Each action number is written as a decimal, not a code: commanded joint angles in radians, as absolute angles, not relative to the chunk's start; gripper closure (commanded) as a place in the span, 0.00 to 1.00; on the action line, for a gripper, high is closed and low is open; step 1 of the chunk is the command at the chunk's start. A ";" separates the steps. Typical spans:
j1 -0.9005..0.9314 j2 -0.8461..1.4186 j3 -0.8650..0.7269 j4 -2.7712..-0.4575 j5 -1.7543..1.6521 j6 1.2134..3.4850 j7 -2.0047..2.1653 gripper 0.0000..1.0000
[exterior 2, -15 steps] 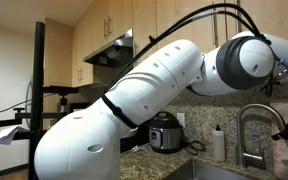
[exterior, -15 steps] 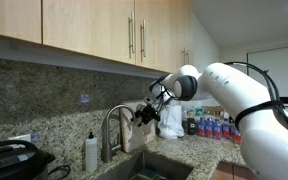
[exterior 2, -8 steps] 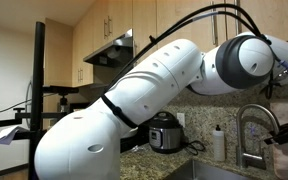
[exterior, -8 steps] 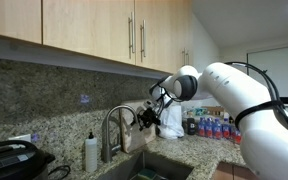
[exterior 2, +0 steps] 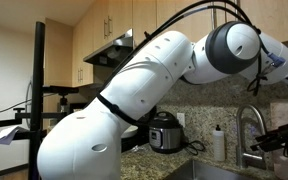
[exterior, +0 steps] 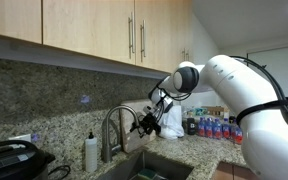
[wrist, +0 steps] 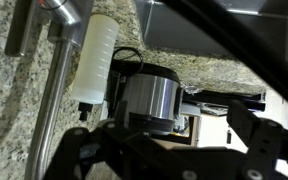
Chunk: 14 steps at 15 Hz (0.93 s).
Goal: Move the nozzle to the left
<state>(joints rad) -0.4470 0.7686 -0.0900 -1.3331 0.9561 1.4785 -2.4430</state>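
The nozzle [exterior: 107, 128] is a brushed-steel gooseneck spout arching over the sink; it also shows in an exterior view [exterior 2: 243, 125]. In the wrist view its tube [wrist: 52, 95] runs down the left side. My gripper [exterior: 144, 121] hangs beside the spout's downward tip, over the sink, and shows low at the right in an exterior view [exterior 2: 272, 140]. In the wrist view my gripper [wrist: 174, 150] has its dark fingers [wrist: 256, 140] spread wide with nothing between them. The tube lies outside them, to the left.
A white soap bottle [exterior: 91, 152] stands left of the tap, but right of it in the wrist view [wrist: 94, 60]. A steel cooker [exterior 2: 165, 132] sits on the granite counter [exterior: 189, 150]. Bottles [exterior: 210, 127] stand at the right. Cabinets [exterior: 104, 30] hang overhead.
My gripper has dropped a little lower beside the spout tip. The spout itself looks unmoved.
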 commanded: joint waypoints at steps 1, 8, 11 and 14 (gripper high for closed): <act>-0.432 0.603 -0.112 -1.558 0.964 1.564 -2.487 0.00; -0.430 0.505 -0.160 -1.625 0.956 1.605 -2.451 0.00; -0.422 0.497 -0.158 -1.618 0.967 1.623 -2.458 0.00; -0.414 0.483 -0.155 -1.623 0.966 1.632 -2.466 0.00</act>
